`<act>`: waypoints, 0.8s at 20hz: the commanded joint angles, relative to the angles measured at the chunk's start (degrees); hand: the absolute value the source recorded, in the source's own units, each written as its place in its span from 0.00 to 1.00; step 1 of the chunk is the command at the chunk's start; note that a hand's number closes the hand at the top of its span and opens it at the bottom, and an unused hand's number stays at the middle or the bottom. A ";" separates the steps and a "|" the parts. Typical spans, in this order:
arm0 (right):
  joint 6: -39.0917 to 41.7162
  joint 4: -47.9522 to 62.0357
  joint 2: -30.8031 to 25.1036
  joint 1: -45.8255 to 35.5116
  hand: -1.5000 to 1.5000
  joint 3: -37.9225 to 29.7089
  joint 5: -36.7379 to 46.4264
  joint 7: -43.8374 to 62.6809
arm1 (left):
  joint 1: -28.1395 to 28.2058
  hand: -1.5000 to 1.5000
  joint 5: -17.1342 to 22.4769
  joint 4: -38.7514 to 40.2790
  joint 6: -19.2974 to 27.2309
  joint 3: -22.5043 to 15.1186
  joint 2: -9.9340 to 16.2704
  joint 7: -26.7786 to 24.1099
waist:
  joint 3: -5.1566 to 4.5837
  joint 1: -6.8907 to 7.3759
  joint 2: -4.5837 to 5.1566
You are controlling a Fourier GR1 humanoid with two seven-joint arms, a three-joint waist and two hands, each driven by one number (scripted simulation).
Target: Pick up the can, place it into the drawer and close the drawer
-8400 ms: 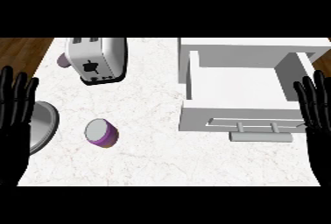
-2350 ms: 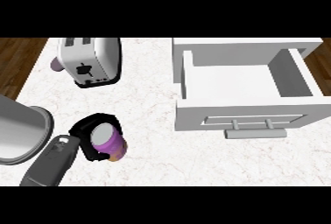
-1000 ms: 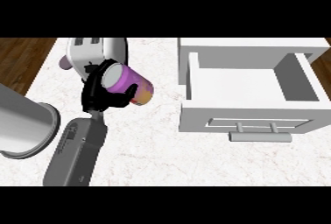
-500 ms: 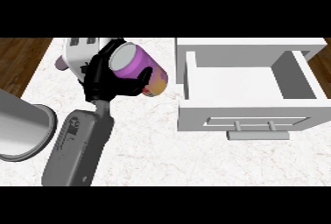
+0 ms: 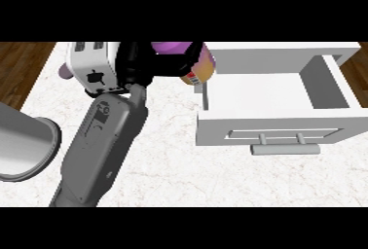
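Note:
My left hand (image 5: 146, 65) is shut on the purple can (image 5: 195, 67), whose orange labelled end points down to the right. Hand and can hover high at the far side of the counter, right at the left wall of the open white drawer (image 5: 215, 136). The can's top reaches the picture's upper edge, and the fingers cover much of its left side. The drawer's inside shows nothing in it, and its bar handle (image 5: 285, 149) faces me. My right hand does not show.
A white toaster (image 5: 92, 68) stands just left of and partly behind my left hand. A large grey metal vessel (image 5: 22, 146) lies at the left edge, beside my forearm (image 5: 101, 146). White marble counter (image 5: 173, 180) stretches in front of the drawer.
The left hand closed on the can, lifted it off the counter and carried it away from me and to the right, up to the drawer's left wall. The right hand left the view.

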 commanded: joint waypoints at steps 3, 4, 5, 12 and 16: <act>-1.70 -1.85 0.53 -0.70 0.00 1.14 0.92 1.37 | -8.18 1.00 1.30 8.25 3.53 -1.13 -0.03 -1.45 | -0.01 -0.31 0.08; -2.27 2.22 0.53 -4.50 0.00 3.56 4.79 -1.56 | -11.70 1.00 3.16 10.21 4.88 -1.50 -0.03 -0.19 | 0.02 -0.34 0.21; 1.04 -0.23 0.54 1.55 0.00 0.71 0.96 -0.38 | -12.66 1.00 1.56 7.09 8.19 -3.42 -0.03 3.58 | 0.02 -0.54 -0.08; -0.33 3.22 -2.50 -3.55 0.00 0.16 0.01 0.13 | -21.22 1.00 7.92 18.66 11.17 -5.64 -0.03 -2.14 | 0.02 -0.99 0.16; -1.24 -0.52 -2.13 -3.12 0.00 0.60 -0.93 2.57 | -25.35 1.00 12.13 24.30 10.76 -6.37 -0.03 -3.57 | 0.01 -1.43 0.24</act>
